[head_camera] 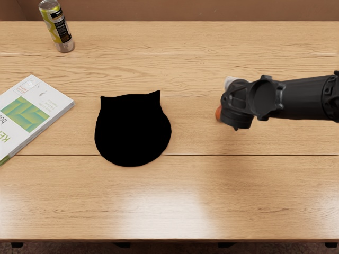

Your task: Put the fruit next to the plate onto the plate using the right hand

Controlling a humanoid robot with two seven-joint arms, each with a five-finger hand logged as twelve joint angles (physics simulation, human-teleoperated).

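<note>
A black cat-head-shaped plate (132,129) lies flat on the wooden table, left of centre. To its right, my right arm comes in from the right edge, and its dark hand (235,108) hovers over a small orange-red fruit (217,112). Only a sliver of the fruit peeks out at the hand's left side. The wrist and palm hide the fingers, so whether they grip the fruit does not show. The fruit sits roughly a hand's width to the right of the plate.
A green and white book (26,114) lies at the left edge of the table. A yellow-labelled can (56,25) stands at the back left corner. The table's front edge (169,241) runs along the bottom.
</note>
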